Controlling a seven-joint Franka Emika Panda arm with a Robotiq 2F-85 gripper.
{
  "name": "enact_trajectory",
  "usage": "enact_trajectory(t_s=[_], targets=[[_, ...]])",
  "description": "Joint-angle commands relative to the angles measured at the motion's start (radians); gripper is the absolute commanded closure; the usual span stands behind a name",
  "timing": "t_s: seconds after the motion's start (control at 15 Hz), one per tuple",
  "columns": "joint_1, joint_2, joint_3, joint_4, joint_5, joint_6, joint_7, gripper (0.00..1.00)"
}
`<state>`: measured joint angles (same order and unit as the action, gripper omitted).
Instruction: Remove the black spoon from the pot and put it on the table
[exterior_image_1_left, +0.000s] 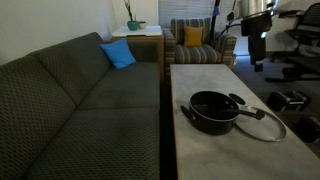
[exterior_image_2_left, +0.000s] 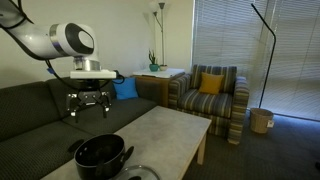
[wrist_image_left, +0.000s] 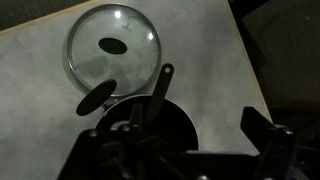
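The black pot (exterior_image_1_left: 212, 112) stands on the light grey table (exterior_image_1_left: 200, 75) near its front end. It also shows in an exterior view (exterior_image_2_left: 100, 155) and at the bottom of the wrist view (wrist_image_left: 165, 135). The black spoon (wrist_image_left: 160, 92) leans in the pot, with its slim handle sticking out over the rim toward the lid; its bowl is hidden inside. In an exterior view the handle end shows at the pot's rim (exterior_image_1_left: 238, 99). My gripper (exterior_image_2_left: 88, 108) hangs well above the pot, open and empty. It also shows in the wrist view (wrist_image_left: 185, 150) and in an exterior view (exterior_image_1_left: 257, 52).
A round glass lid (wrist_image_left: 113, 45) with a black knob lies on the table beside the pot (exterior_image_1_left: 262, 125). A dark sofa (exterior_image_1_left: 90, 100) runs along one long table edge. A striped armchair (exterior_image_2_left: 210, 95) and a wooden side table with a plant (exterior_image_1_left: 135, 32) stand beyond the far end.
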<state>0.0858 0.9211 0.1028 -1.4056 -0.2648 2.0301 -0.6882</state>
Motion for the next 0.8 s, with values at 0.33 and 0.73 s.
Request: enact_trajectory(t_s=[0.33,0.73], targets=[[-0.088,0.266,0.028,0.180,0.107,0.058,-0.055,0.00],[-0.070,0.294,0.011,0.189,0.092,0.057,-0.029,0.00]])
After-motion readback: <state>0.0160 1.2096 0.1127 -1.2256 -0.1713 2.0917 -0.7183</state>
